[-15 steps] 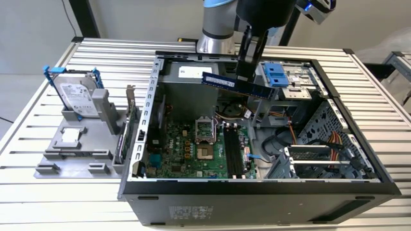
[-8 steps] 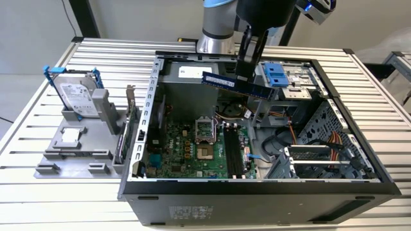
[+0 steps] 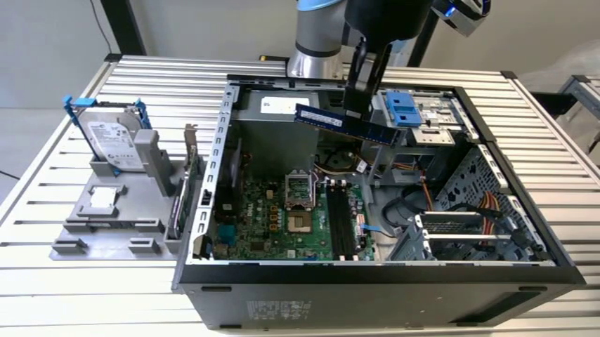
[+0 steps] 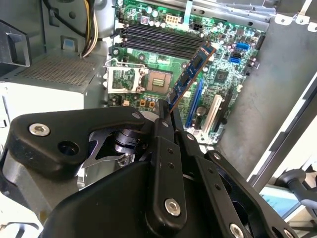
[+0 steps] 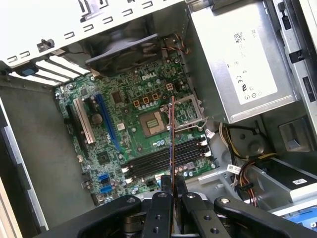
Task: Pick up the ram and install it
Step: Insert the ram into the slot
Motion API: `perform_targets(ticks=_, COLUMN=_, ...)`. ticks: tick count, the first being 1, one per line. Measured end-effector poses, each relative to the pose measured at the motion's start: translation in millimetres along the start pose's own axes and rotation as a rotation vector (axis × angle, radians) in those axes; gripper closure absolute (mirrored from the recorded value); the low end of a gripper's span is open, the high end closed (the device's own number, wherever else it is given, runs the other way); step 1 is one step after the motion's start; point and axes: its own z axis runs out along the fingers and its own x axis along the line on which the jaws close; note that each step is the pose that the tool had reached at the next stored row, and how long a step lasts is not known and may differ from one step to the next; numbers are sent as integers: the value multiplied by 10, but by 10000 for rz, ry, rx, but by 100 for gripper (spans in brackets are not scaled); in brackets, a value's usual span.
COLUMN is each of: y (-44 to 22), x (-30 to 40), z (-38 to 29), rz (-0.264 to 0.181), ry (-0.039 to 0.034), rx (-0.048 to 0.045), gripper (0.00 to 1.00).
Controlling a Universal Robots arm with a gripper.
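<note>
The fingers point(image 5: 162, 210) grip the dark-blue ram point(image 5: 172, 144), poised in the air above the green motherboard point(image 5: 131, 141).

- Open black metal computer case point(image 3: 375, 281): frame centre, on slatted aluminium table point(image 3: 56, 302).
- Large green motherboard point(image 3: 272, 228): inside case, on its floor.
- Silver boxy hard drive point(image 3: 111, 140): on grey plastic fixture point(image 3: 103, 225), exterior view's left.
- Long dark-blue ram strip point(image 3: 345, 124): upper centre, above case, clamped in black gripper point(image 3: 356, 118).

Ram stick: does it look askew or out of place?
The ram is clamped in the claw above the open computer case, looking slanted in the exterior view and not touching the motherboard. Nothing looks damaged or spilled.
</note>
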Motion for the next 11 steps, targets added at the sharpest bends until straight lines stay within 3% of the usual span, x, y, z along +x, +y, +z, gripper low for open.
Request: perform_targets(ticks=11, y=0, x=0, z=0, rz=39, ry=0, rx=-2, gripper=100)
